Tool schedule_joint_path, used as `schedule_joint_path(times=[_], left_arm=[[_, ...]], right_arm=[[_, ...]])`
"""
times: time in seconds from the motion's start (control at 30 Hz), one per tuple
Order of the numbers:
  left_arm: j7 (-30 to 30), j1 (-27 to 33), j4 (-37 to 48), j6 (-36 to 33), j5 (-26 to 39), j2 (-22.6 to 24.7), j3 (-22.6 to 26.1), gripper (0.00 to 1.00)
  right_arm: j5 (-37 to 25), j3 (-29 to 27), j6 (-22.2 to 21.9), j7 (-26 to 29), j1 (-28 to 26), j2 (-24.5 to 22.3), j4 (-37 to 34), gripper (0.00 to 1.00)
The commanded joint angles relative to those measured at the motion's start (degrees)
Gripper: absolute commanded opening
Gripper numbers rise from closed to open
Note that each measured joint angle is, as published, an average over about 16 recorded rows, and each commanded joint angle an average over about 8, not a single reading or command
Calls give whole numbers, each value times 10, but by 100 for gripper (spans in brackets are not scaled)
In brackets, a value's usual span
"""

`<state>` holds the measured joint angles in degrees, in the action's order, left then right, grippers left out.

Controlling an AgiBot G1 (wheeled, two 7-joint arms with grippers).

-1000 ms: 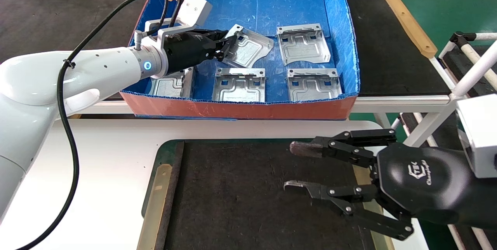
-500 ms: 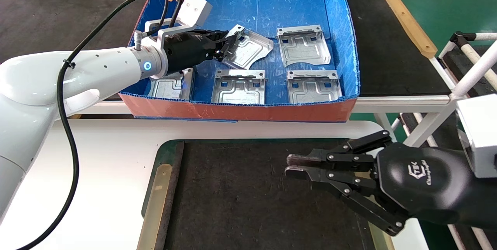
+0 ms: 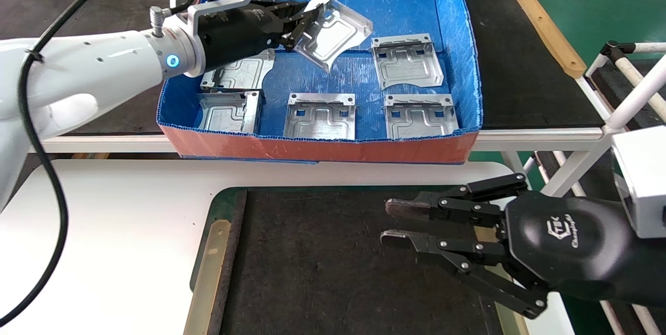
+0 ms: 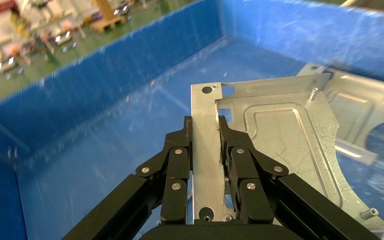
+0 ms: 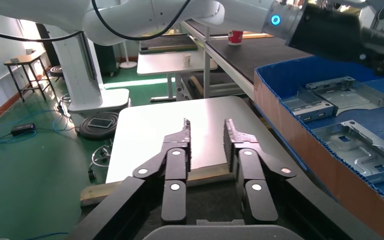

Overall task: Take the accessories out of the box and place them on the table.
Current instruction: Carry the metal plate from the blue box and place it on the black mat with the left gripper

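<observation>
Clamped on one bracket (image 3: 333,30), the left gripper (image 3: 295,27) is above the box (image 3: 322,147), over its far left part. Its two fingers (image 4: 177,160) pinch the folded rim of this bracket, and the piece is tilted in the air, not touching the blue floor of the box.

Five other brackets lie flat inside the box. One (image 3: 242,72) is under the left gripper, partly hidden by it. One (image 3: 229,111) is in the near left corner of the box, one (image 3: 320,115) at the middle of its near wall, and one (image 3: 420,114) near its near right corner. The last one (image 3: 407,59) lies toward the right wall of the box, beyond that one.

The right gripper (image 3: 398,220) hangs on the near side of the box, over the dark mat (image 3: 312,262) of the table (image 3: 130,231). Its fingers stand a little apart with nothing between them. No bracket lies on the mat.
</observation>
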<state>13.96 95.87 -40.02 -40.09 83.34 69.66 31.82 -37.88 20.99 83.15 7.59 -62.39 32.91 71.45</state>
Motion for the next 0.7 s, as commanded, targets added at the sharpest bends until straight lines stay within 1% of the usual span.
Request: schedule_joint_path(times=[0.03, 0.2, 0.37, 0.5, 0.7], left_arm=[[-20, 1, -8, -10, -11, -6, -7, 0], [-100, 1, -25, -76, -63, -26, -33, 0], [-204, -5, -43, -176, -117, -53, -57, 0], [-283, -14, -45, -254, -145, -74, -67, 0], [-355, -24, -39, -339, -169, -102, -73, 0]], right_arm=[[0, 0, 0, 0, 0, 0, 0, 100], [0, 0, 0, 0, 0, 0, 0, 100], [0, 0, 0, 0, 0, 0, 0, 100], [0, 0, 0, 0, 0, 0, 0, 100], [0, 0, 0, 0, 0, 0, 0, 100]])
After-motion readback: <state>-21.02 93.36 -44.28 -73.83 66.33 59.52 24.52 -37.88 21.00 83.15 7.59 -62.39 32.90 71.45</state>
